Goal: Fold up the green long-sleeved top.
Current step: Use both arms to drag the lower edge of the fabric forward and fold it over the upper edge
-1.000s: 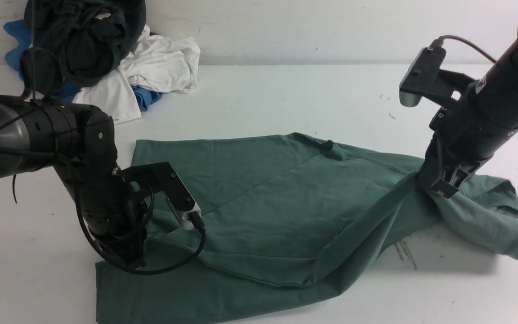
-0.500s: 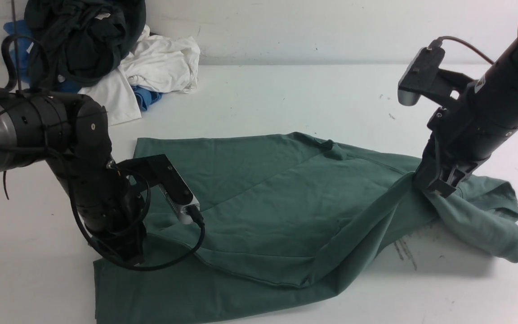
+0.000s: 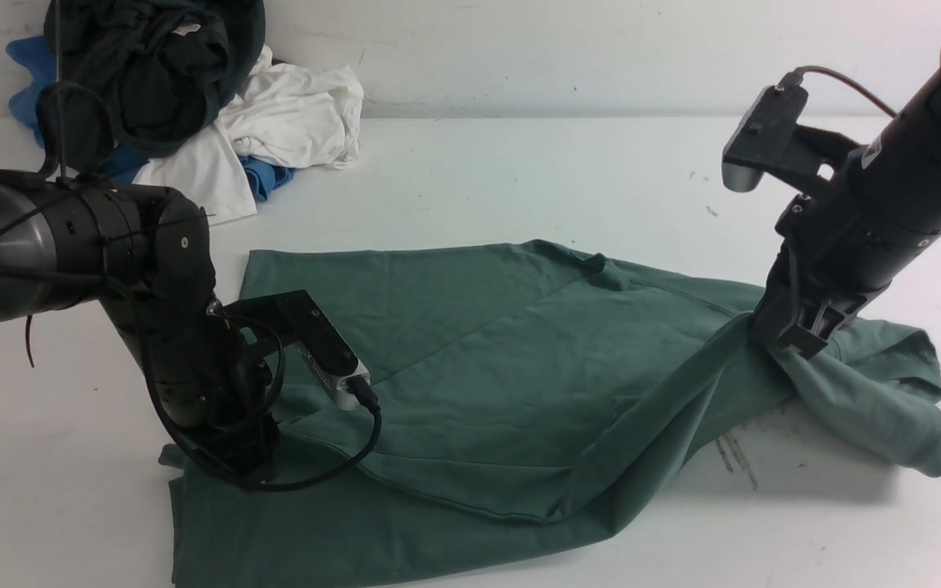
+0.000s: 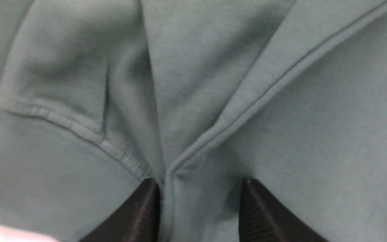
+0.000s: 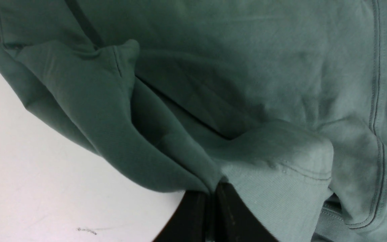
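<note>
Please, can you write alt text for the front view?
A green long-sleeved top lies spread on a white table; the right gripper holds its right side up, and the left gripper is low over its near left corner. A pile of dark, white and blue clothes sits far left.

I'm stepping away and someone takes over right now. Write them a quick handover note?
Left gripper: open, low over the green long-sleeved top near its left front edge, gripping nothing.
Right gripper: shut on a pinch of the top's right end, holding it raised off the table.
Done: top spread out, one layer lying over the body.
Left: right end is bunched; lay it over and finish the fold.
Pile of other garments sits far left, apart.
</note>
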